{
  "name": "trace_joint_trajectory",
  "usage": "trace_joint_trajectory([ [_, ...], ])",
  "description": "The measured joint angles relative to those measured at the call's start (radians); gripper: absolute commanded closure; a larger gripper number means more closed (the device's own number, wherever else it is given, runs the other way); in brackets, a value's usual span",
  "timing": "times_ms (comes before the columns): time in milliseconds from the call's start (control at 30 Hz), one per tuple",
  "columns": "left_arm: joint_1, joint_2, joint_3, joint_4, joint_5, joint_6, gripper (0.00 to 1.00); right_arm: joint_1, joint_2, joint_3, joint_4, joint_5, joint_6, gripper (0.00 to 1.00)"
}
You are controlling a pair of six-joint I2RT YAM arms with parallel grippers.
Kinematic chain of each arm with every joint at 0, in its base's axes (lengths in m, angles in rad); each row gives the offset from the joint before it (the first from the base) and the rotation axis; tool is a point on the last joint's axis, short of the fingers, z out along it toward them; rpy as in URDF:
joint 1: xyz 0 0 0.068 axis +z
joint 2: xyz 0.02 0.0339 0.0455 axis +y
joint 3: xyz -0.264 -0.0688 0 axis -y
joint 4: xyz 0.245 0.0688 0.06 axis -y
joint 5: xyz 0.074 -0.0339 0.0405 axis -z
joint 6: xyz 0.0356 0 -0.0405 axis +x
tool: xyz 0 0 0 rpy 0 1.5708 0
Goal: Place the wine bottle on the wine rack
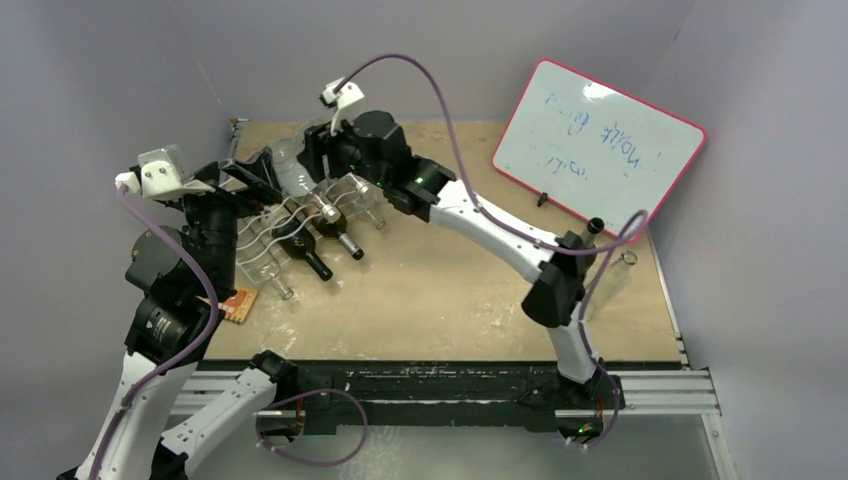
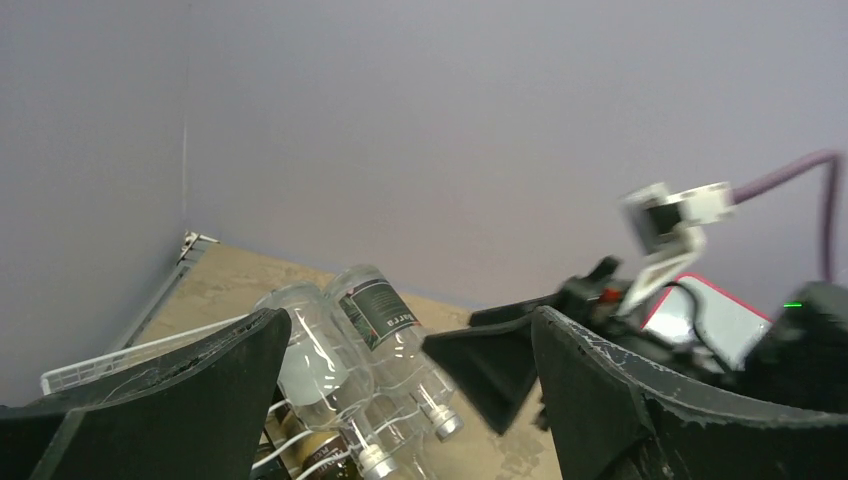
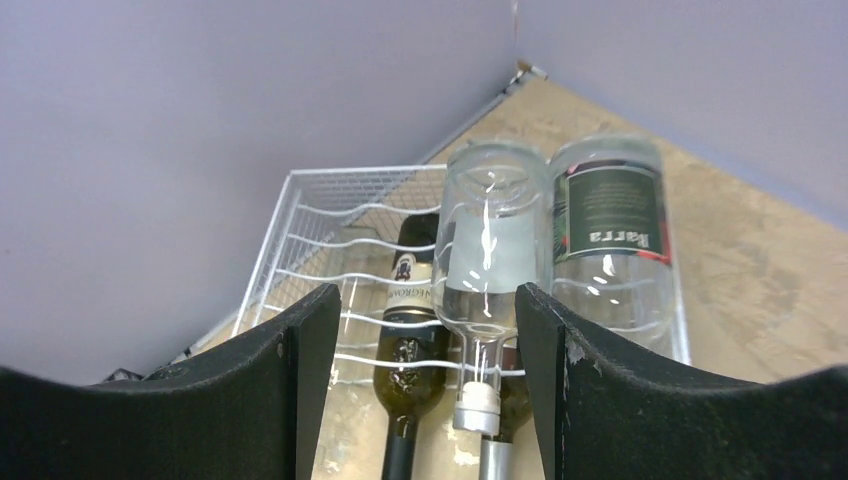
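Observation:
The white wire wine rack (image 1: 262, 245) stands at the table's far left and also shows in the right wrist view (image 3: 300, 230). Two dark bottles (image 1: 300, 245) lie in it, necks toward the middle. Two clear bottles lie on top: a frosted-label one (image 3: 487, 250) and a dark-label one (image 3: 610, 230), both also in the left wrist view (image 2: 385, 320). My right gripper (image 3: 425, 400) is open and empty, close to the clear bottles' bodies. My left gripper (image 2: 400, 400) is open and empty, above the rack's left side (image 1: 245, 180).
A pink-framed whiteboard (image 1: 598, 148) leans at the back right. An orange flat piece (image 1: 238, 305) lies by the rack's near corner. Grey walls close the left and back sides. The right gripper's finger (image 2: 490, 365) shows in the left wrist view.

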Motion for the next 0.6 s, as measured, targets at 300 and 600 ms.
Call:
trace_joint_trajectory([
  [300,0.000,0.002,0.000,-0.027,0.000,-0.001,0.09,-0.002,-0.306,-0.288,-0.019,0.246,-0.040,0.32],
  [600,0.000,-0.005,-0.079,-0.023,0.040,-0.033,0.09,-0.117,-0.647,-0.595,-0.186,0.549,-0.040,0.30],
])
